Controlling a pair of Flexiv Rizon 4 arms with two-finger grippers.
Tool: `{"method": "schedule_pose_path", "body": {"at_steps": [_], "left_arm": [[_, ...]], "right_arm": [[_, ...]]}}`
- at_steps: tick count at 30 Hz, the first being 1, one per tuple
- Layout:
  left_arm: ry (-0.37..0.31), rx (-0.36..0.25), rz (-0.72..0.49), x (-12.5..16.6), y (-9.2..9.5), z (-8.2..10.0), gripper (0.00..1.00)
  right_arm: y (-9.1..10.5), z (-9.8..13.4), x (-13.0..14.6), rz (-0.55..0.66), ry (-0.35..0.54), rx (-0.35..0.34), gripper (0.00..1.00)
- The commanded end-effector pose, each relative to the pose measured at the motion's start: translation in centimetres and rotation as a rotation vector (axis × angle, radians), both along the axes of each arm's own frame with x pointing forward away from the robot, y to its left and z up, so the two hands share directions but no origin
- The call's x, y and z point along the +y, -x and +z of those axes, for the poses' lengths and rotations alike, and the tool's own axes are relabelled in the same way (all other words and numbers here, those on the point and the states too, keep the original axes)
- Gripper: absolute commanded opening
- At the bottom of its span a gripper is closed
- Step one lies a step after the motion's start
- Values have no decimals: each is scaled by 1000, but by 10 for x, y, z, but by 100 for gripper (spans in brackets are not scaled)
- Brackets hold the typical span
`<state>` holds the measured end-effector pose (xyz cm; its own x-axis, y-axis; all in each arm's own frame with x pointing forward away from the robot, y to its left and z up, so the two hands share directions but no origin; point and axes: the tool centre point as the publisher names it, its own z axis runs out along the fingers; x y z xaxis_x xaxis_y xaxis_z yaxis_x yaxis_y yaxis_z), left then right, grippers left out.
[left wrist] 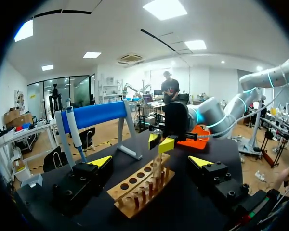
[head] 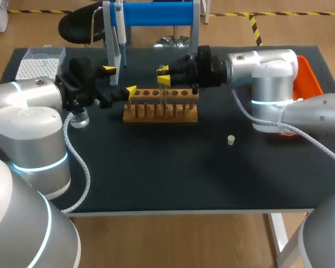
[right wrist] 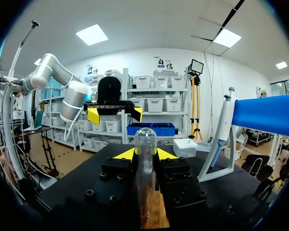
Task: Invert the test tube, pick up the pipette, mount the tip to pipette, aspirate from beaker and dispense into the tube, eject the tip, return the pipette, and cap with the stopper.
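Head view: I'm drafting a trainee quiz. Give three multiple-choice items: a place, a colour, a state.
1. Where is the pipette? A hanging on its stand; B lying on the table; C standing in the beaker.
2. What colour is the tray? A green; B orange; C white.
3. The right gripper is: A open; B out of view; C shut on the test tube.
Key: A, it hangs from the stand; B, it shows orange; C, both fingers touch the tube.
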<state>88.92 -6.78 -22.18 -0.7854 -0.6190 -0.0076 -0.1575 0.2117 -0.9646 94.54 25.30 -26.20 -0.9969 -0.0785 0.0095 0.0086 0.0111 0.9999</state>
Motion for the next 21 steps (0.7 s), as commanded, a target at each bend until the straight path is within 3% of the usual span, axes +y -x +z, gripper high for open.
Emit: {"method": "schedule_pose_path", "body": {"at_steps": [1,21], "left_arm": [[3,-3,0,1,0,-1,100],[3,-3,0,1,0,-1,100]], "right_arm": [[3,6,-2,-15,8,2,0],[0,26,-6,-46,1,9,0]]}}
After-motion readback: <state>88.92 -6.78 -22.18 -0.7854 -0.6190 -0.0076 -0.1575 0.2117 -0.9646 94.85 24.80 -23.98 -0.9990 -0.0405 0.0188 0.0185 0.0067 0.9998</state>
